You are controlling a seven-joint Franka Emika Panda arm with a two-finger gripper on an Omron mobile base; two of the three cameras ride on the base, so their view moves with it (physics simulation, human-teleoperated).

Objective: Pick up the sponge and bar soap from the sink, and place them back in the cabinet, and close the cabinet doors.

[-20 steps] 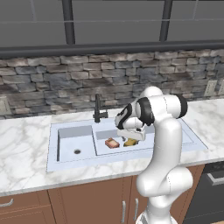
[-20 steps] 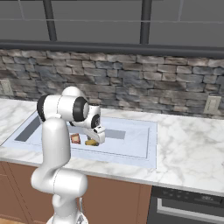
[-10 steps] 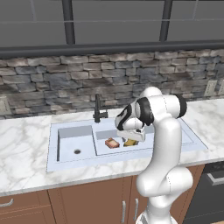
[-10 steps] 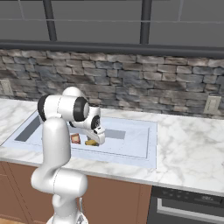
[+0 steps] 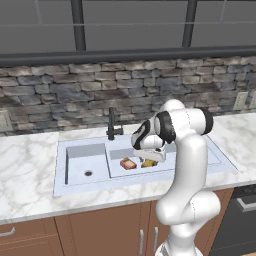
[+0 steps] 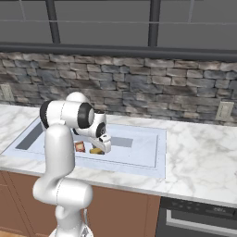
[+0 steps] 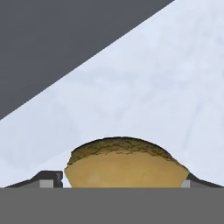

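The yellow-olive sponge (image 5: pixel 148 163) (image 6: pixel 96 151) lies on the floor of the right basin of the pale sink (image 5: pixel 65 172) (image 6: pixel 139 159). My gripper (image 5: pixel 150 160) (image 6: pixel 99 147) reaches down over it. In the hand view the sponge (image 7: pixel 124 168) sits between the two dark fingertips (image 7: pixel 51 179), with its sides against both of them. The pinkish-orange bar soap (image 5: pixel 128 163) (image 6: pixel 79 146) rests just left of the sponge in the same basin, apart from the gripper. The cabinet and its doors are out of view.
A slim black faucet (image 5: pixel 112 126) stands at the sink's back edge, close to the left of the hand. Marble counter (image 5: pixel 25 165) (image 6: pixel 199 152) runs on both sides under a stone backsplash. Brown base cabinets (image 5: pixel 100 235) and a dark oven front (image 6: pixel 199 222) are below.
The fingers have drawn in from wide open onto the sponge's sides. The arm, the sponge and the bar soap have kept their places.
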